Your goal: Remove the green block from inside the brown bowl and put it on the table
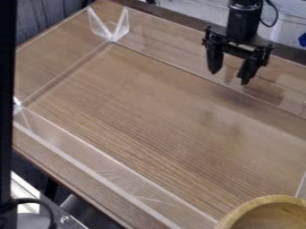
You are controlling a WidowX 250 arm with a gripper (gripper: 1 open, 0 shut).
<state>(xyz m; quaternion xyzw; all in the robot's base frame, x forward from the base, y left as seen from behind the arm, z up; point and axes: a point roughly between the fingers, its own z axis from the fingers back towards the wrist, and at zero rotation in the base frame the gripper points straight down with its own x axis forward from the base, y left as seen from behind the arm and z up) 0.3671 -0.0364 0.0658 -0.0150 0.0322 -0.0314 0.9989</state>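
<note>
The pincer (233, 70) hangs at one o'clock over the bench (143, 125), pointing down, prongs spread wide and holding nothing. The bowl (266, 213) sits at five o'clock, partly cropped; no block is visible.

Black two-fingered robot gripper (234, 70), mostly matte finish. A cylindrical black wrist section joins a wider, blocky cross-piece, from which two slender, tapering black fingers (217, 59) descend. Behind the wrist, part of a pale housing is visible; its details are too small to resolve.
</note>
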